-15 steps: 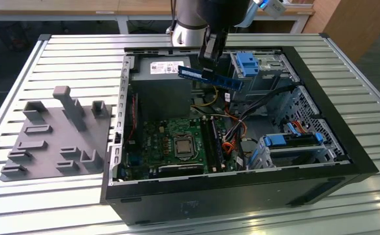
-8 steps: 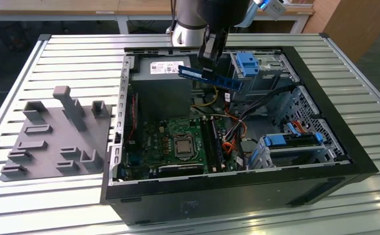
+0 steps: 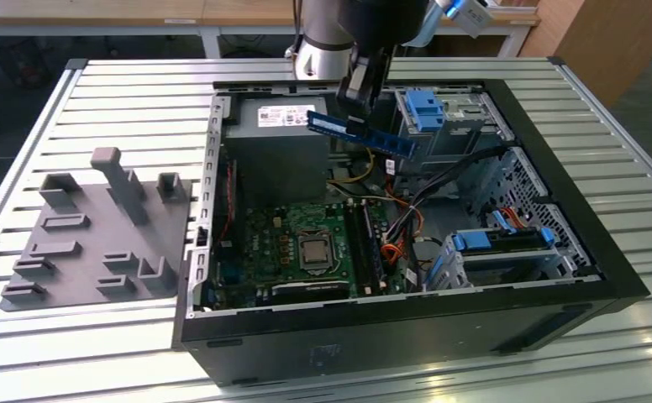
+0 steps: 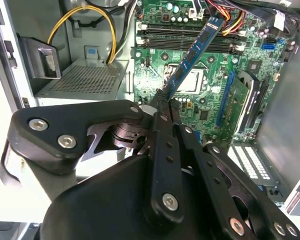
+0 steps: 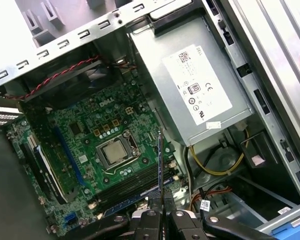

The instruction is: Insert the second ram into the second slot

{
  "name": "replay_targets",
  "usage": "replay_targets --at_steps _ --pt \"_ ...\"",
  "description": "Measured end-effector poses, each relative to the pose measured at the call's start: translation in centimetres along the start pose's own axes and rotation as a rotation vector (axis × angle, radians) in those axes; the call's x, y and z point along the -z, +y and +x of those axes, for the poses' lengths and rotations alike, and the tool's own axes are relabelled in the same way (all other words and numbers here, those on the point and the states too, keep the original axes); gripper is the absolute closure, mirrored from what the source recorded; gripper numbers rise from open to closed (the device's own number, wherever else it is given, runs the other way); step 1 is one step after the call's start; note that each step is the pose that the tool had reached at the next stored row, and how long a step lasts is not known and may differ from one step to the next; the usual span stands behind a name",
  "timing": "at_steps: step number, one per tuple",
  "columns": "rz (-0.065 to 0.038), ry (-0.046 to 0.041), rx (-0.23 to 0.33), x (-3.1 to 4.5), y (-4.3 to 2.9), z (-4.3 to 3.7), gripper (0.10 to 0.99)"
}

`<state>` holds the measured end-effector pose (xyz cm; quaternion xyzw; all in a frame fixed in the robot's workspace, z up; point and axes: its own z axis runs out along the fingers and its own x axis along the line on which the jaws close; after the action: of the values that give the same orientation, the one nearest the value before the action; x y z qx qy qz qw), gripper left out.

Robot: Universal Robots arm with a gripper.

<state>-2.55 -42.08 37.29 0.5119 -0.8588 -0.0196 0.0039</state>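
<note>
My gripper [image 3: 354, 105] is shut on the second ram [image 3: 362, 133], a thin dark-blue stick with a small white label. The ram hangs tilted in the air above the open computer case [image 3: 595, 252], near the power supply's edge. In the second wrist view the fingertips [image 4: 160, 102] pinch the ram near its middle, and one end reaches out over the motherboard. The first wrist view shows the ram [image 5: 160, 162] edge-on above my gripper [image 5: 160, 212]. The long black memory slots [image 3: 366, 239] [image 4: 190, 39] [image 5: 132, 189] lie beside the CPU socket, well below the ram. I cannot tell which slot is filled.
A grey power supply [image 3: 276, 151] [image 5: 200, 85] fills the case's far corner. Light-blue drive-bay latches [image 3: 427, 109] [image 3: 506, 239] sit on the exterior view's right. Cables [image 3: 410, 214] cross near the slots. A grey fixture plate [image 3: 91, 235] lies on the slatted table [image 3: 135, 92], left of the case.
</note>
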Motion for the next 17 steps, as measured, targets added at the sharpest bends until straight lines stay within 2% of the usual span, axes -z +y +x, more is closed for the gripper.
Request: replay_targets --at_steps 6,17 --pt "0.001 -0.0016 -0.039 -0.02 -0.01 0.04 0.957" --pt "0.001 -0.0019 -0.066 -0.04 -0.19 0.35 0.957"
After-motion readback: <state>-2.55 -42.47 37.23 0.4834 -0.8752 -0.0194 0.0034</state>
